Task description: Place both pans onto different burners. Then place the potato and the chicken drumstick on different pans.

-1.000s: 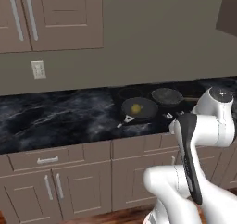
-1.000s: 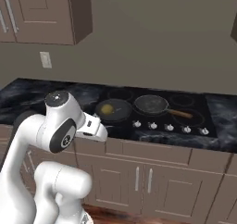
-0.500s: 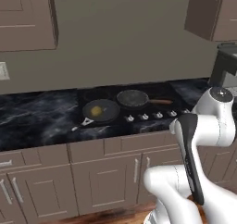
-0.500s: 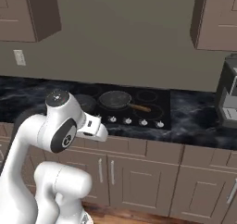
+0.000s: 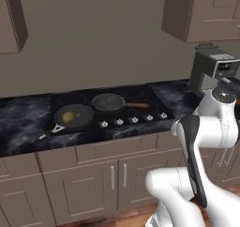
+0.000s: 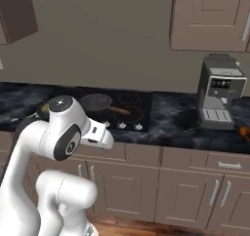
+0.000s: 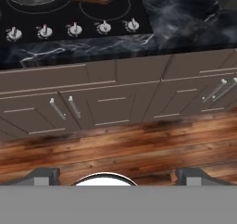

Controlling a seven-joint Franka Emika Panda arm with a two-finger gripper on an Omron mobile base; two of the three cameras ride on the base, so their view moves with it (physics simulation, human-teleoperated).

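My two-finger gripper (image 7: 111, 174) hangs low in front of the cabinets, its dark finger tips (image 7: 42, 175) spread as wide as they go, with nothing between them; past them in the hand view lies the brown wooden plank floor (image 7: 115, 149).

Ahead, a flat black glass cooktop (image 5: 140, 113) is set into a dark marbled countertop (image 5: 23, 123). The round black frying pan with the short grey-black handle (image 5: 70, 118) sits on a burner at the cooktop's left, and the small yellowish-tan oval potato (image 5: 68, 117) lies inside it. Just beside it, to the right and further back, the dark grey frying pan with the long brown wooden handle (image 5: 108, 102) rests on another burner, its handle pointing right.

A row of small silver knobs (image 5: 132, 120) lines the cooktop's front edge. A grey coffee machine (image 6: 219, 97) stands on the counter well to the right. A small orange-brown thing (image 6: 243, 131) lies near it at the counter's right edge, too small to identify. Taupe cabinet doors (image 7: 115, 98) stand between me and the counter.
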